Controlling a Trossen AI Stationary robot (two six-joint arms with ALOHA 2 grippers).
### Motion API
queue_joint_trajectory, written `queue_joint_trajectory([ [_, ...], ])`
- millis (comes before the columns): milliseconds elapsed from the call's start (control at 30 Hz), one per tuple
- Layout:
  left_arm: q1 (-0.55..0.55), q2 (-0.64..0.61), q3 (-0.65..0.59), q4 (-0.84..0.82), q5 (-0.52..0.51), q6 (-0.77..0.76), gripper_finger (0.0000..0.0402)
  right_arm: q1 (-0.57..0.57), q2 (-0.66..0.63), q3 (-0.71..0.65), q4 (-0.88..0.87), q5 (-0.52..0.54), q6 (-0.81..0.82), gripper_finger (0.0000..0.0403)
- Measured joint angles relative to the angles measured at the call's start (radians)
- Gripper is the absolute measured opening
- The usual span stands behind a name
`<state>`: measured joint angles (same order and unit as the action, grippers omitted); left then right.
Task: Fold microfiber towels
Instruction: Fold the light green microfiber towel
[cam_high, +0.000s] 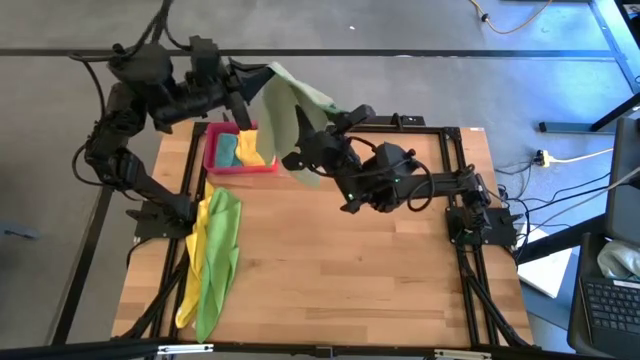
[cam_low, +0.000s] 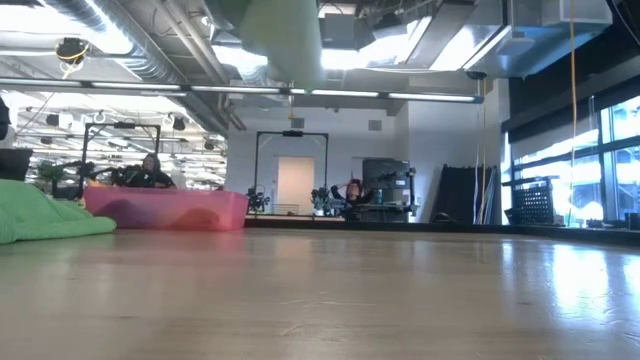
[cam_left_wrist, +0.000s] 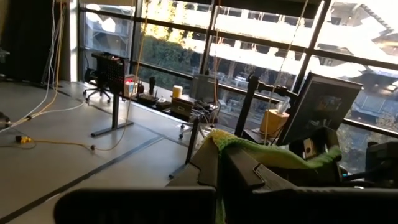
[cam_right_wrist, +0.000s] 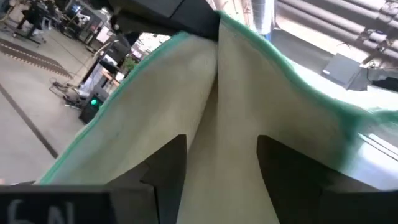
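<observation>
A pale olive-green microfiber towel (cam_high: 285, 115) hangs high over the table's far left part, clear of the wood; in the low view only its lower end (cam_low: 285, 40) shows at the top. My left gripper (cam_high: 252, 88) is shut on its upper end. My right gripper (cam_high: 298, 158) stands part open at the towel's upper part, and the cloth (cam_right_wrist: 205, 93) runs down between its two fingers. A yellow towel (cam_high: 192, 262) and a bright green one (cam_high: 220, 250) lie in a heap at the table's left edge. Teal and yellow towels (cam_high: 235, 148) lie in the pink tray (cam_high: 212, 150). My left gripper pinches the towel's upper end at a green-stitched edge (cam_left_wrist: 239, 144) between its two fingers, which point level. The cloth is bunched at the fingers, so one layer or several cannot be told. The towel hangs slack below, lifted clear of the table. My right gripper: whether its fingers (cam_right_wrist: 165, 165) touch the cloth between them, I cannot tell.
The pink tray (cam_low: 165, 210) stands at the table's far left. The heap of towels (cam_low: 40, 215) runs along the left edge toward the near side. The wooden top (cam_high: 360, 270) in the middle and at the right is bare. Cables and a black frame border the table.
</observation>
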<state>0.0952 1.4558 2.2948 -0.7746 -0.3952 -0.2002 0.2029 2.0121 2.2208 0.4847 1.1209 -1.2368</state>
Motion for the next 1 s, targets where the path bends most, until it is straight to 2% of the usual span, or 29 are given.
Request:
queue_joint_trajectory([
  [200, 0.001, -0.029, 0.0, -0.004, -0.027, 0.024, 0.0, 0.032, 0.0, 0.006, 0.001, 0.063, -0.045, 0.0197],
  [567, 0.0, -0.039, 0.0, -0.07, -0.033, 0.002, 0.0, 0.034, 0.0, 0.007, 0.005, 0.06, -0.062, 0.0197],
  [1000, 0.0, -0.045, 0.0, -0.072, -0.033, 0.011, 0.0, 0.04, 0.0, 0.007, 0.006, 0.058, -0.081, 0.0197],
])
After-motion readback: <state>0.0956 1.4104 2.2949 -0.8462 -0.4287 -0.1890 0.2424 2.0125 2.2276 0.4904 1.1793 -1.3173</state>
